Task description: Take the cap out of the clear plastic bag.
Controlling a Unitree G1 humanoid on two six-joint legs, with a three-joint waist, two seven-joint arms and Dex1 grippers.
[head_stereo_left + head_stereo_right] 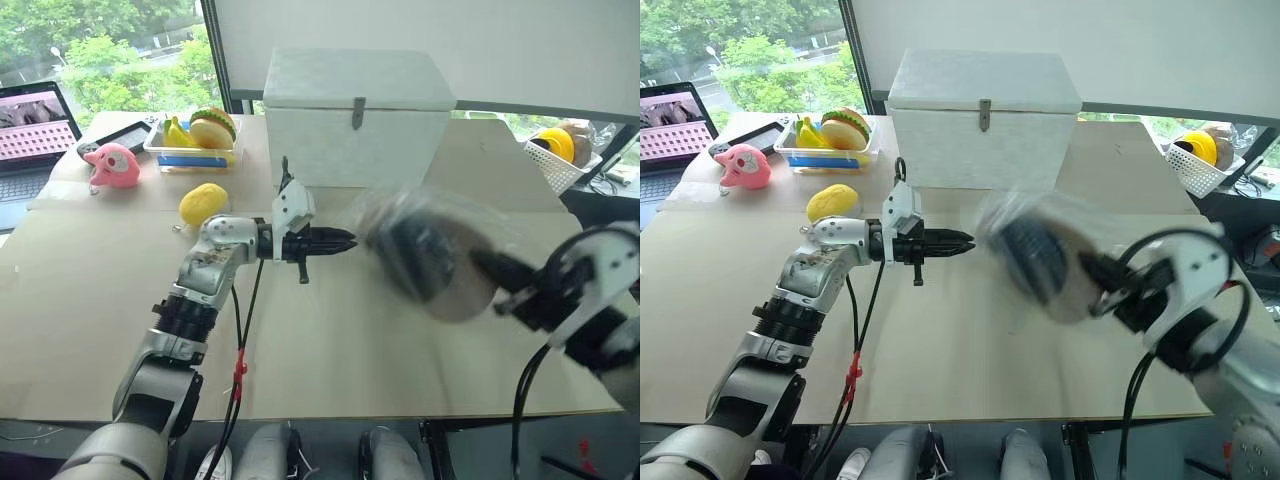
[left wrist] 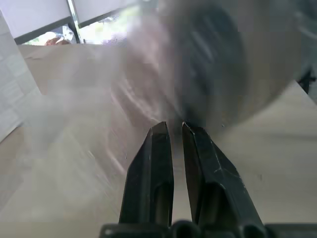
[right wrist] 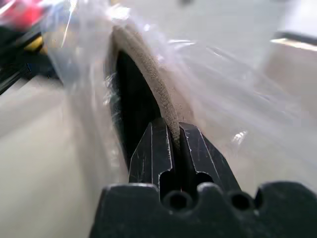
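Right wrist view, right gripper (image 3: 173, 130) jaws clamped on cap (image 3: 148, 79) inside clear plastic bag (image 3: 223, 99), left gripper (image 1: 345, 240) level, jaws nearly closed, empty.

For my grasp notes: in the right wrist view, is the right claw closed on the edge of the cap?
Yes, the right claw pinches the cap edge directly, not through the clear plastic bag.

Cap (image 3: 148, 74) rim pinched between black jaws (clear plastic bag (image 3: 223, 99) draped around it)
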